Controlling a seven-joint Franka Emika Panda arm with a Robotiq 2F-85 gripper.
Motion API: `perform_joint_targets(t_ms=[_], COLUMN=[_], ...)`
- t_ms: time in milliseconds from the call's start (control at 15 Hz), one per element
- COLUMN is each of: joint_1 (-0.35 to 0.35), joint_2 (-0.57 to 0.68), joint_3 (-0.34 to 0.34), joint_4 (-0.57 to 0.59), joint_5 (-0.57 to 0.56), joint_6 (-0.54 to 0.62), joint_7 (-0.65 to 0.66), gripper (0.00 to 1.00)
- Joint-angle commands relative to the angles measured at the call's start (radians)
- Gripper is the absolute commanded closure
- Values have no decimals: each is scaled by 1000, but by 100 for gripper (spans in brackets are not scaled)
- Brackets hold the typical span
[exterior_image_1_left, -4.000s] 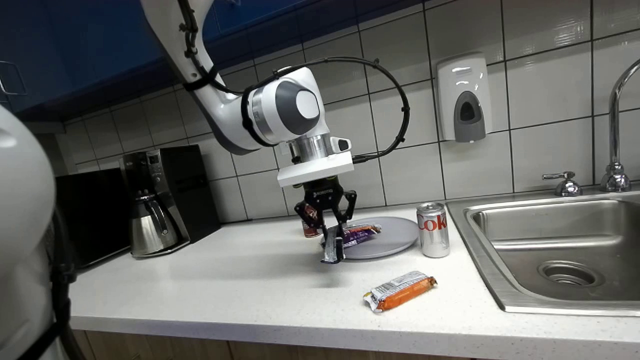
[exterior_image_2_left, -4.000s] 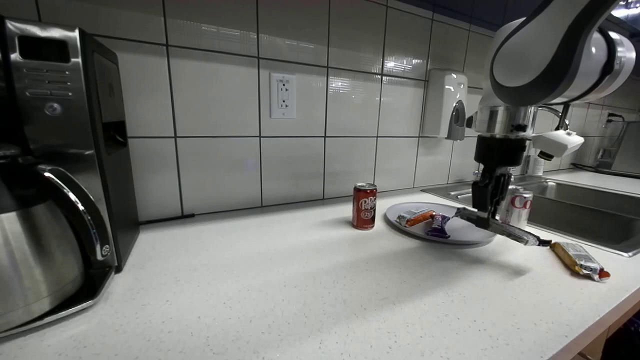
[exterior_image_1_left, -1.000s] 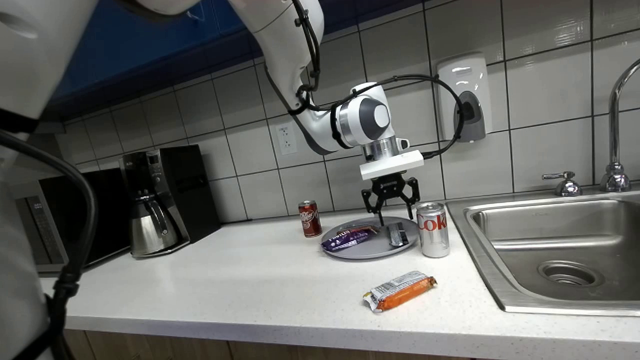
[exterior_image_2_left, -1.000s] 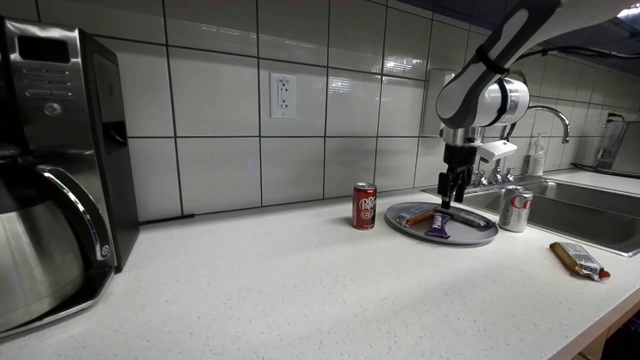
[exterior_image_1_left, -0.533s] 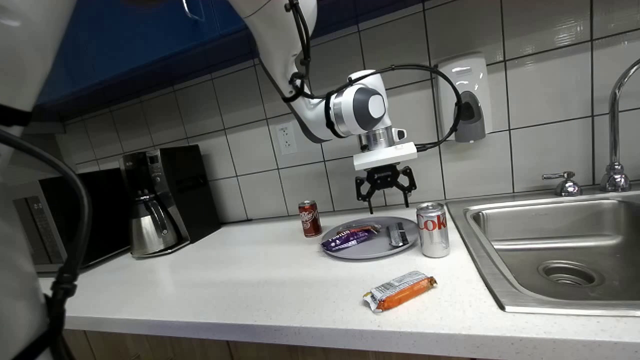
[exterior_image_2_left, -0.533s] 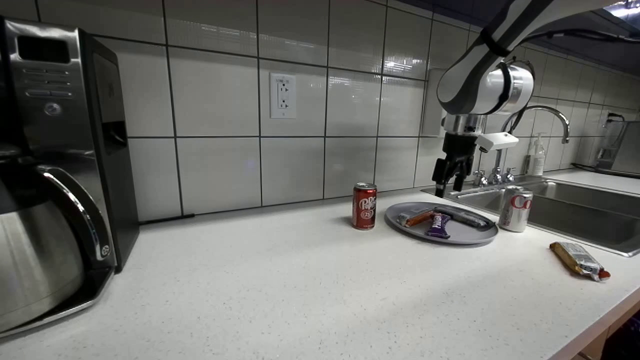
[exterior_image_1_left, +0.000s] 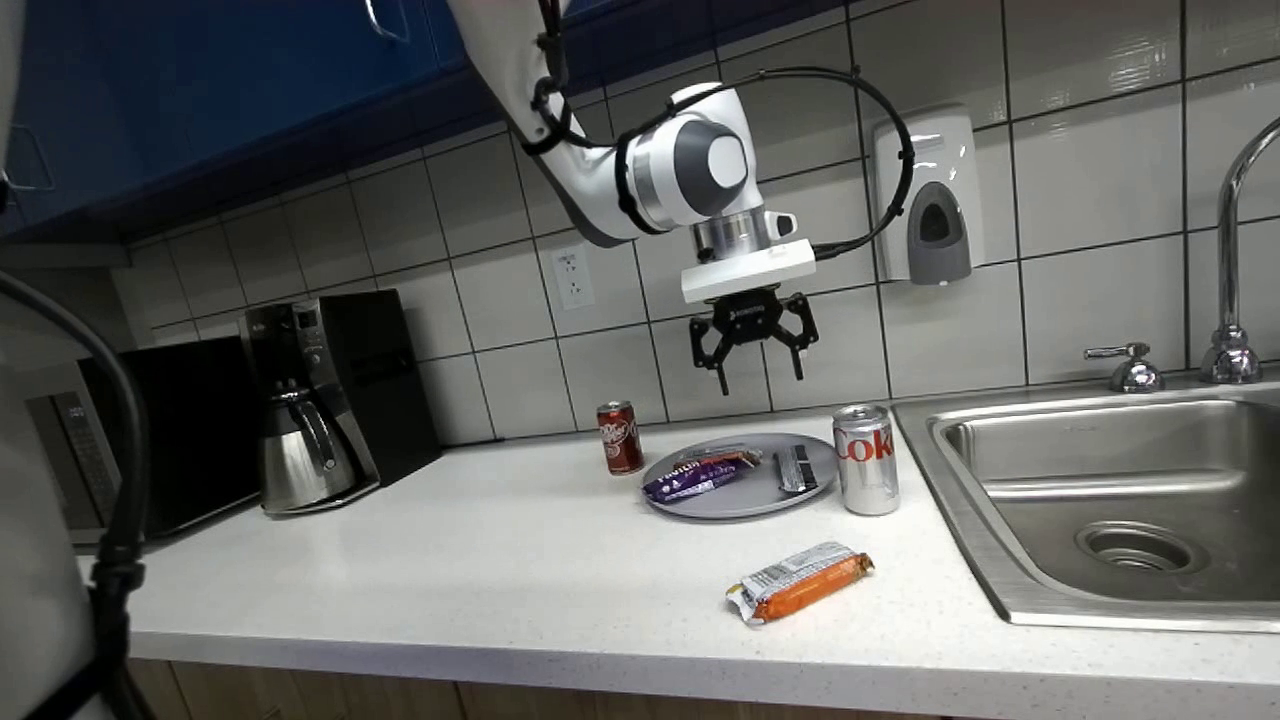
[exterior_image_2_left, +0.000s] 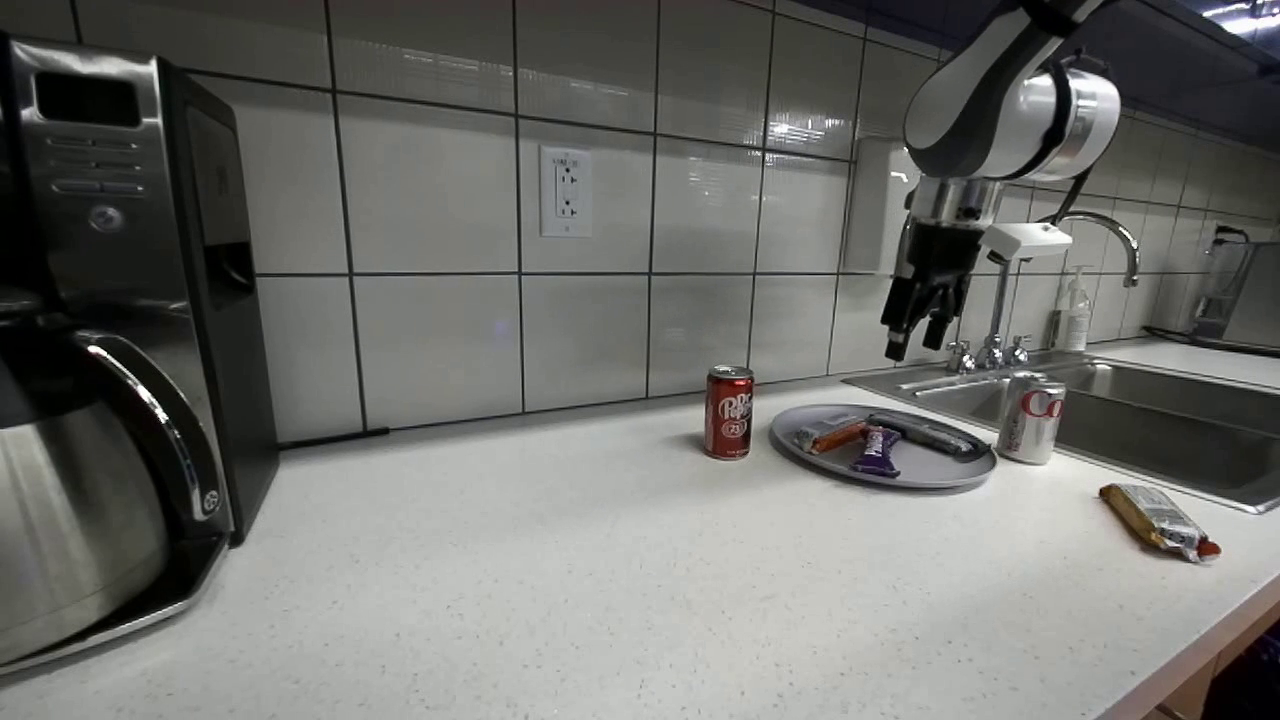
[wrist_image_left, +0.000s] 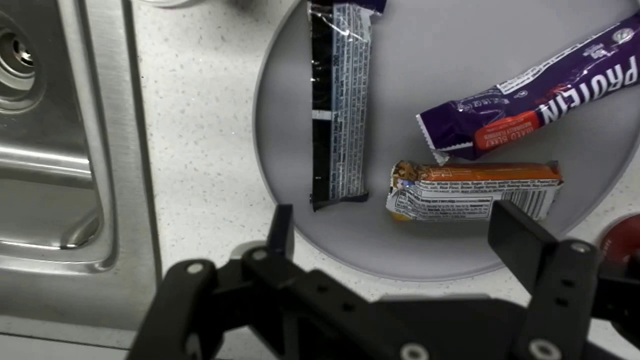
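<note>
Jaws wide and empty, the gripper (exterior_image_1_left: 762, 385) is hovering over the plate (exterior_image_1_left: 750, 500) where the black bar (exterior_image_1_left: 797, 470) is lying; swinging low could topple the silver can (exterior_image_1_left: 866, 470) (it's standing close by).

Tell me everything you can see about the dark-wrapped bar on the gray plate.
The dark-wrapped bar is long, narrow and glossy, like plastic or foil: black along one side, a blue-gray panel of fine print along the other. No tear shows. It lies flat on the gray plate, on the side nearest the silver Coke can. The plate is all that visibly touches it; the gripper, open, hangs higher up, apart from it.
</note>
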Motion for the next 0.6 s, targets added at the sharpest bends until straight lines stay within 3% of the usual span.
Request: perform_joint_targets(t_ms=[0, 267, 333, 533], joint_1=[18, 37, 38, 48], joint_2=[-137, -234, -155, -202], joint_3=[-17, -35, -39, -47], joint_4=[-144, -243, -161, -210], joint_5=[8, 12, 4, 3], joint_6=[43, 55, 35, 36], joint_7=[58, 125, 97, 110], gripper=[0, 0, 0, 0])
